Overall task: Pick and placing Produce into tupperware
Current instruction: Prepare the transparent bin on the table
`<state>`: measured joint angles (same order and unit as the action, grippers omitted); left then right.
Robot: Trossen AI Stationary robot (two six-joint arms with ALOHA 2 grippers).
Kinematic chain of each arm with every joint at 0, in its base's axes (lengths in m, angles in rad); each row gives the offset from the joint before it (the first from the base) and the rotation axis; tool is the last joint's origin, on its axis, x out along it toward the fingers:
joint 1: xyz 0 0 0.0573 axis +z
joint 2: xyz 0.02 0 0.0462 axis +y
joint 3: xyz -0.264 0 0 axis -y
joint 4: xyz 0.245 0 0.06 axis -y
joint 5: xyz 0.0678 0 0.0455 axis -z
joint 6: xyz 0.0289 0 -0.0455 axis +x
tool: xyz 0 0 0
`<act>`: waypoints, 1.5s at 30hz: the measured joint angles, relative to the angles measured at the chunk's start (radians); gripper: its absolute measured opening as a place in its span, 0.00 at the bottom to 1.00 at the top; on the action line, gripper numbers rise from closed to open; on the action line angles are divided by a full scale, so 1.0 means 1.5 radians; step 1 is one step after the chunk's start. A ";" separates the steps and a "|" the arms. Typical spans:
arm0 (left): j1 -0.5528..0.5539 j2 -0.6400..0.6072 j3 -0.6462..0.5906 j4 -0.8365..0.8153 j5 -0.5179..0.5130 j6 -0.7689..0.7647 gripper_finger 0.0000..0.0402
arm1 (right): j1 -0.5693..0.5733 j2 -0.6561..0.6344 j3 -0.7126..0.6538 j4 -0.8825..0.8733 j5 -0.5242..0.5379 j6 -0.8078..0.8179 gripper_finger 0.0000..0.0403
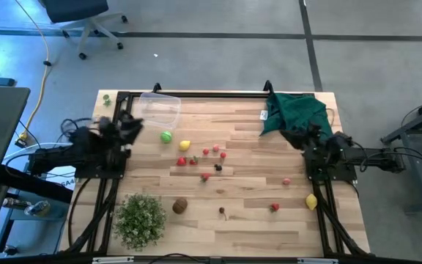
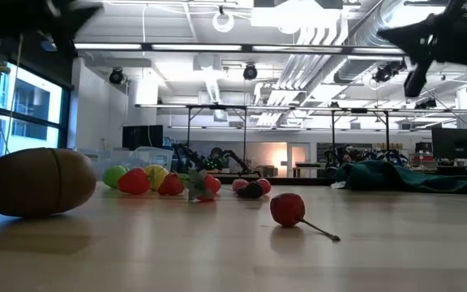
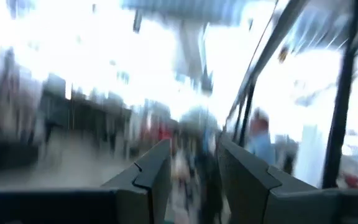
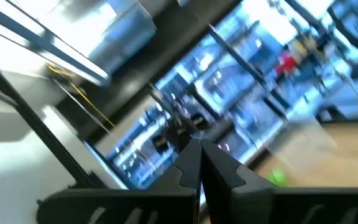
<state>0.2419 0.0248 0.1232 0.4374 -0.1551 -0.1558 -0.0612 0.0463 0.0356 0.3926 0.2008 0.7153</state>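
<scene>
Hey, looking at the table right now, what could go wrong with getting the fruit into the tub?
1. The tub sits at the table's far edge by the left gripper; a bump might push it off.
2. The green ball and the lemon are round and may roll away when pinched.
3. The small red fruits lie close together, so a grab may knock their neighbours.

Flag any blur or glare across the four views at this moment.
Left wrist view: heavy motion blur, background blown out white; only the end effector reads. Right wrist view: smeared diagonally, room unreadable. Low view: near kiwi soft, bright ceiling lights, faint shadows on the table. High view: evenly lit, no glare.
</scene>
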 joint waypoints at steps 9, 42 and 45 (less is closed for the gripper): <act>0.000 0.090 0.175 -0.269 -0.130 0.093 0.30 | -0.016 0.044 0.215 -0.275 0.109 -0.127 0.00; 0.323 0.959 0.781 -0.904 0.005 0.090 0.30 | -0.256 0.620 0.685 -0.872 -0.089 -0.246 0.00; 0.323 1.002 0.780 -0.904 0.005 0.069 0.30 | -0.256 0.638 0.685 -0.872 -0.108 -0.256 0.00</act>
<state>0.7265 1.5276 1.2938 -0.9187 -0.1469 -0.0519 -0.4454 1.0040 1.0635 -0.9161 0.0386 0.3320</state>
